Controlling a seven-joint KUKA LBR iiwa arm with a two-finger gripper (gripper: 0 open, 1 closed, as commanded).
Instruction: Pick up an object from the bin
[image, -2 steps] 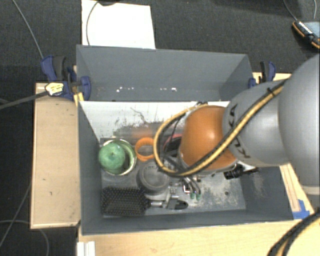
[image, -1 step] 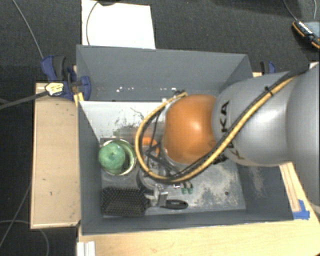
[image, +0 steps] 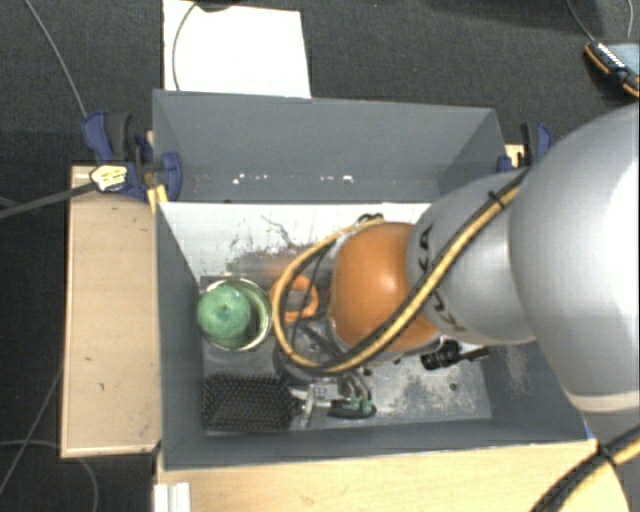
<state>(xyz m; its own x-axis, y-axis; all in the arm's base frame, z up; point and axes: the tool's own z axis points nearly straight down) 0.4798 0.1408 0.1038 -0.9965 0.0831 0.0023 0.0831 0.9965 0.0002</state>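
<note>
- The arm (image: 560, 250) reaches from the right, its orange cover (image: 375, 285) over the middle of the bin (image: 330, 140).
- A green ball (image: 228, 312) sits left.
- A black mesh block (image: 245, 402) lies near-left, beside the gripper (image: 318, 388).

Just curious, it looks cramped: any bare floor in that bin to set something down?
Yes: bare floor along the back wall, behind the green ball, and a scuffed patch at front right. Crowded front left, between the ball, the black pad and the arm.

Your arm (image: 560, 230) is rounded, silver-grey; glossy orange cover (image: 375, 285) at its end; thin yellow-and-black cable (image: 283, 300) loops round the cover's left side.
</note>
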